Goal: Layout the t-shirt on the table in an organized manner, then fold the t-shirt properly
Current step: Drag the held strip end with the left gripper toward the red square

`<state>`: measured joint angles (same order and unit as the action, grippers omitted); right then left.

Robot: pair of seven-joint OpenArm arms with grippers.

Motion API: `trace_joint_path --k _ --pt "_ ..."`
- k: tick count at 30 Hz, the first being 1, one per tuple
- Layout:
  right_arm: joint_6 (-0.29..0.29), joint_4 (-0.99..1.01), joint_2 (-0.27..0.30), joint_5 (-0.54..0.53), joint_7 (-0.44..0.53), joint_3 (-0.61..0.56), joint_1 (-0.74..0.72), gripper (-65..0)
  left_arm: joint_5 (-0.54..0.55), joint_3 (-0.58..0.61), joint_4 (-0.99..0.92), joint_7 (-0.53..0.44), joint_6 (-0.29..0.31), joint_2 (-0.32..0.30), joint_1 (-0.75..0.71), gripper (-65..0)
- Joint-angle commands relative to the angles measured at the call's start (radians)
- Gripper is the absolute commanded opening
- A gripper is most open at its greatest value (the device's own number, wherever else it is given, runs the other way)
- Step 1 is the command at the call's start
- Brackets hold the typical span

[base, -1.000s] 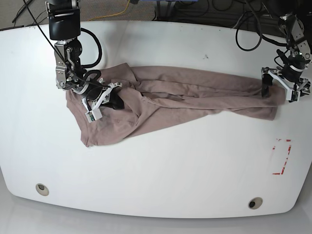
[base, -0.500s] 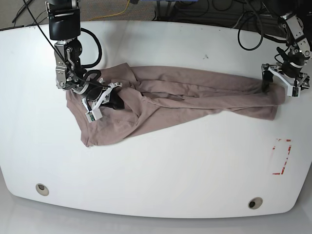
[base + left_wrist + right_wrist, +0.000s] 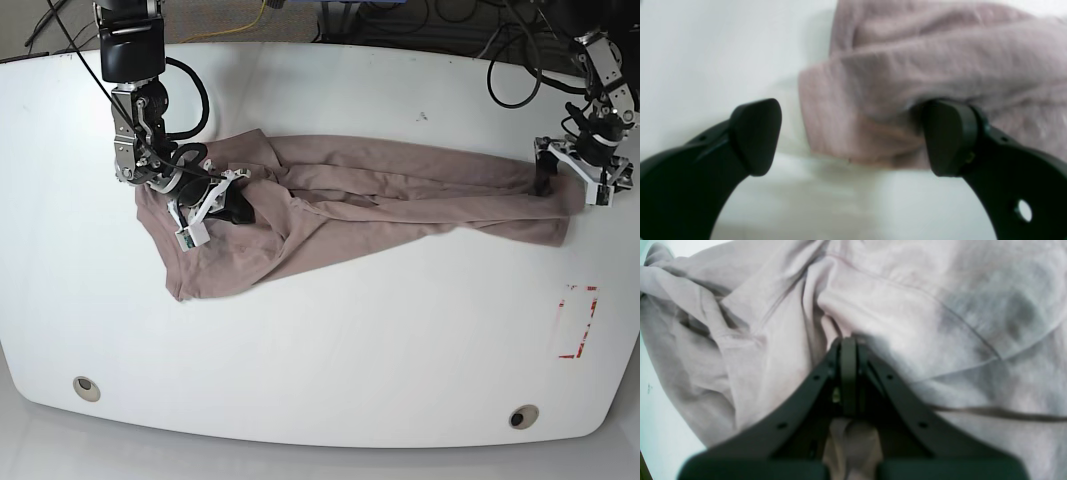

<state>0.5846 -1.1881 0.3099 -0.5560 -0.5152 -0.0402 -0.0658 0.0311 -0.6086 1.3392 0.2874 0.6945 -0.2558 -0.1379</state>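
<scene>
Two arms: both at the t-shirt (image 3: 380,200), one at each end of it.
Where the shirt lay: stretched in a long bunched band across the far half of the bench (image 3: 330,350), wider and rumpled at the right arm's end, narrow and rolled at the left arm's end.
Right gripper (image 3: 848,350): jaws pressed together, pinching a fold of the fabric; a tuft of cloth showed between the fingers in its wrist view.
Left gripper (image 3: 853,136): jaws spread wide, straddling the corner of the shirt's narrow end; one fingertip (image 3: 948,136) hung above the cloth, the other above bare bench beside it.
Just changed: over the last second the left gripper crept a little toward the far edge of the bench, still spread; the right gripper did not move and kept its pinch; the shirt itself hardly shifted.
What that meant: my read was that the left arm was lining up on the corner rather than pulling, so the layout step was not finished. The shirt was far from flat, and no fold had started.
Next move, as I judged it: close on the corner cleanly; thin cloth could slip out or bunch if only one layer got caught.
Containers: none in sight, nothing held in anything.
Other marks: red tape rectangle (image 3: 578,321) sat near the left arm's side, well apart from the shirt.
</scene>
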Motion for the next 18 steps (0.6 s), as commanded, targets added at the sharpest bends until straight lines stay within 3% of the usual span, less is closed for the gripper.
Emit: trace_joint_path --k 1,6,12,18 --pt "-0.019 0.01 0.007 0.072 -0.095 -0.007 0.013 -65.0 0.019 0.002 0.02 -0.026 0.004 -0.015 0.01 0.0" --pt "-0.019 0.01 0.007 0.072 -0.095 -0.007 0.013 -65.0 0.019 0.026 0.02 -0.026 0.004 -0.015 0.011 -0.9" --pt "-0.019 0.01 0.007 0.072 -0.095 -0.007 0.013 -65.0 0.017 0.042 0.016 -0.024 0.004 -0.015 0.013 -17.4" --pt "-0.019 0.01 0.007 0.072 -0.095 -0.007 0.013 -65.0 0.016 0.04 0.016 -0.024 0.004 -0.015 0.013 -23.7"
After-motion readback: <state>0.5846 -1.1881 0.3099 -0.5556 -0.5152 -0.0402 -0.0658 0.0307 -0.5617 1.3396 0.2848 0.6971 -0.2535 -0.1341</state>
